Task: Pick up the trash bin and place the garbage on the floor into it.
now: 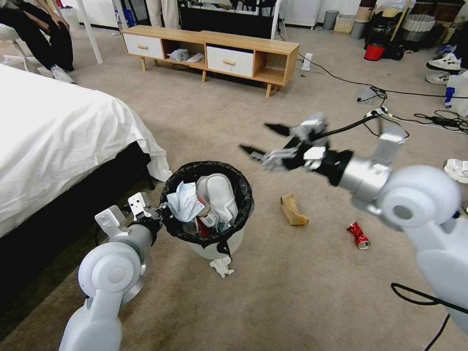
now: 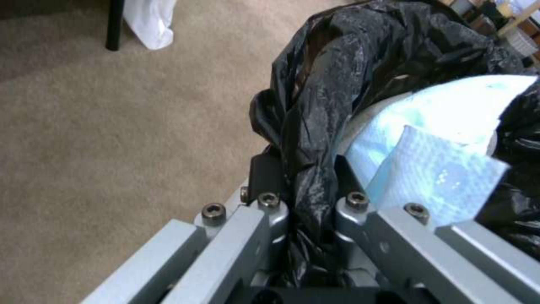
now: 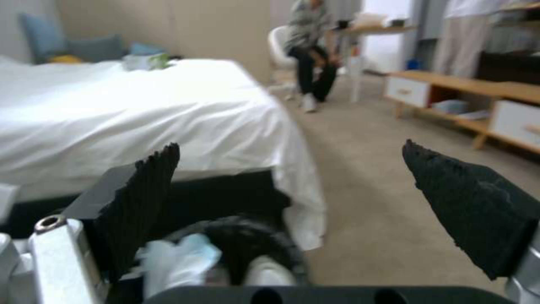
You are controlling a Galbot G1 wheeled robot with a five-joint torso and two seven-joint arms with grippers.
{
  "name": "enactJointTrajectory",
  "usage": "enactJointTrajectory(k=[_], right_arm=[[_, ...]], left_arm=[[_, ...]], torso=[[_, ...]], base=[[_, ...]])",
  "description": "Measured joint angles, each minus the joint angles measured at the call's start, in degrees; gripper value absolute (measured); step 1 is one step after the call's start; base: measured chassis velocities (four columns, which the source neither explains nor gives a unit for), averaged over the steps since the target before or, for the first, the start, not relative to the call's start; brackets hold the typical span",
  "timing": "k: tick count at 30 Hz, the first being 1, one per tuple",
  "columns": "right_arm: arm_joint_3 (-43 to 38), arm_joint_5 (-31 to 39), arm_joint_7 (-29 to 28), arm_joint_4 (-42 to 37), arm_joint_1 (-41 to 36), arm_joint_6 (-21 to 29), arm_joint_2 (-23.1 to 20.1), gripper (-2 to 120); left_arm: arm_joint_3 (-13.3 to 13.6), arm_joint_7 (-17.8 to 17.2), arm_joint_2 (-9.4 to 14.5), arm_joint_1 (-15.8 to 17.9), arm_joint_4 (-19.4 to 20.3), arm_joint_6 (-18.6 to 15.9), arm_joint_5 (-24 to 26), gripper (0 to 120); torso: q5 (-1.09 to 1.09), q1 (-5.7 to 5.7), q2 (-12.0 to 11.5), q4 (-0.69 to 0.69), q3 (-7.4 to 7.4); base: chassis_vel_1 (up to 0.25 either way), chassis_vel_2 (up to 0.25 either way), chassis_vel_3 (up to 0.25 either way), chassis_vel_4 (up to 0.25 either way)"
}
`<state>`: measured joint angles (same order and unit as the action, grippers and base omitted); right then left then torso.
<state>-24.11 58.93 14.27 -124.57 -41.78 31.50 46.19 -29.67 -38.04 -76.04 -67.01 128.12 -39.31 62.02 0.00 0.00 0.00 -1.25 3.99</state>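
Note:
The trash bin [image 1: 214, 247], white with a black bag liner [image 2: 360, 55], is beside the bed on the floor [image 1: 273, 292]. It holds a pale blue face mask [image 1: 184, 201] [image 2: 438, 143] and other litter. My left gripper [image 1: 158, 214] [image 2: 301, 169] is shut on the bin's near-left rim, pinching the liner. My right gripper [image 1: 257, 139] [image 3: 292, 185] hangs open and empty in the air just right of and beyond the bin [image 3: 253, 245]. On the carpet lie a torn brown cardboard piece [image 1: 294, 209], a crushed red can [image 1: 358, 235] and a crumpled white tissue [image 1: 222, 266] at the bin's base.
A white-sheeted bed [image 1: 58, 131] fills the left. A low wooden cabinet [image 1: 214, 48] stands at the back. Cables [image 1: 414, 117] cross the carpet at the right, with a white sneaker [image 1: 457, 169] near them. A black cable [image 1: 419, 297] trails by my right arm.

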Motion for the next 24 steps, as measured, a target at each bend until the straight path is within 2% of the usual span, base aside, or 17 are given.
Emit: enactJointTrajectory(k=[9,24], right_arm=[[-6.5,-1.3,0.2,2.4,-4.8,-0.1,0.9,100],[-2.3,-10.6,1.6,11.5,-10.5,-3.0,2.9,100]], left_arm=[[-1.2,0.0,0.0,0.0,1.3,0.0,-0.1,4],[-3.5,0.1,0.5,-0.3,2.5,0.0,0.1,4]], torso=[[0.0,0.0,0.0,0.0,0.0],[-0.03,0.0,0.0,0.0,0.0]], base=[[0.0,0.0,0.0,0.0],[0.0,0.0,0.0,0.0]])
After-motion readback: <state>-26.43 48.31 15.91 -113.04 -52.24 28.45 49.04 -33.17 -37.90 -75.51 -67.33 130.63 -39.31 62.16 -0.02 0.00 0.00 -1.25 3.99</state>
